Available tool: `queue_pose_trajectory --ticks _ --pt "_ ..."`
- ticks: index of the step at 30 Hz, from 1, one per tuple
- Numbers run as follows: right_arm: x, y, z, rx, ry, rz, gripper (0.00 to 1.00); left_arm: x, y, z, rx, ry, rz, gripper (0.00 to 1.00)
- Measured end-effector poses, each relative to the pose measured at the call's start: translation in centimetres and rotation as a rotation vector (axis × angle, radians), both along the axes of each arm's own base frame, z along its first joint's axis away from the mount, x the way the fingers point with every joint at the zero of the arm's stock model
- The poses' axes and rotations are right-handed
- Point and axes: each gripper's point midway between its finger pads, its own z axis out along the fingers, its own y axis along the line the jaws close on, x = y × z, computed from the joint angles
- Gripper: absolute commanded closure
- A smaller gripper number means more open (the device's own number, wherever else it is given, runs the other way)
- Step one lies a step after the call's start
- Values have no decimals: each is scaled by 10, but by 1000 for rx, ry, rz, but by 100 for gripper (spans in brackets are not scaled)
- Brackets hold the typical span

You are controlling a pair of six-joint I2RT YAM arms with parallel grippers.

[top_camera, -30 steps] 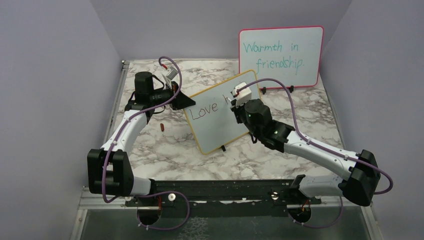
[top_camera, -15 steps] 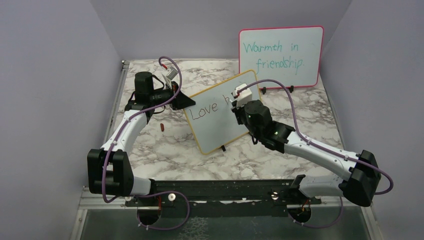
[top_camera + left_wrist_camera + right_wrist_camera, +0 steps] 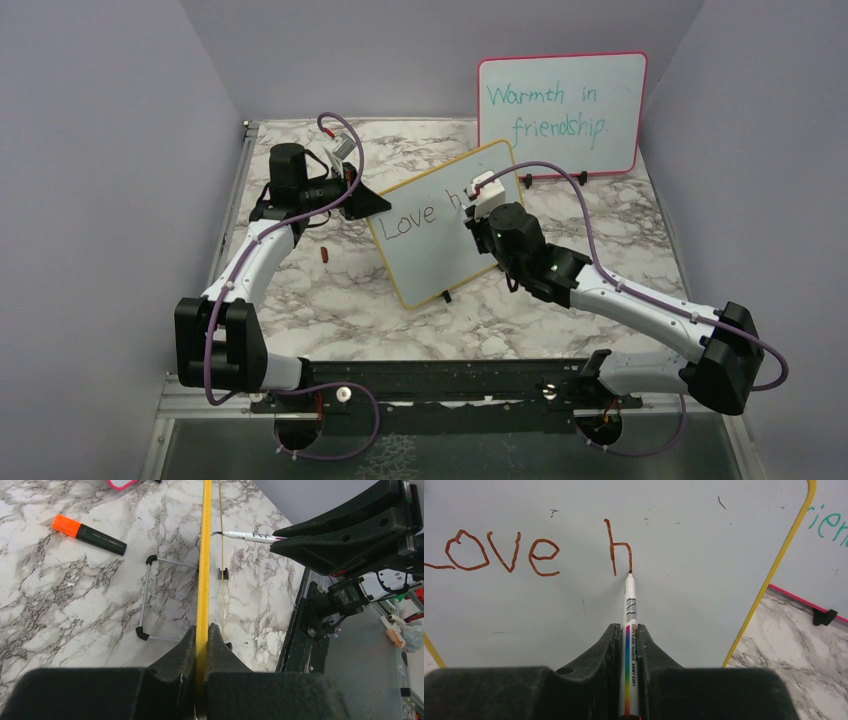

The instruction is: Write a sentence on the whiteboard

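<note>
Just then our left gripper (image 3: 202,632) pinched the yellow left edge of the whiteboard (image 3: 440,245), which stood tilted on the marble table (image 3: 330,290). Our right gripper (image 3: 630,630) clamped a marker (image 3: 629,597), its tip touching the sentence (image 3: 543,557), which read "Love h".

We see a tabletop of white marble veined in grey (image 3: 330,300). On its left part a small red-brown cap (image 3: 88,532) lies flat, alone. At the back right, a pink-framed white board with teal writing (image 3: 560,100) stands on small black feet. Nearer the middle, the yellow-framed rectangular whiteboard (image 3: 430,260) stands tilted, with its thin wire stand (image 3: 145,597) down on the marble.
</note>
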Motion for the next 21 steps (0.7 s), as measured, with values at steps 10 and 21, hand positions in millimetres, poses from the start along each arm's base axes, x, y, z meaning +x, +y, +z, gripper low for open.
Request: queue_pose_trajectory --ticks 10,21 --pt "-2 3 -1 9 9 20 99 0 0 0 0 0 0 100" --pt "-5 8 -1 18 17 52 99 0 0 0 0 1 0 100"
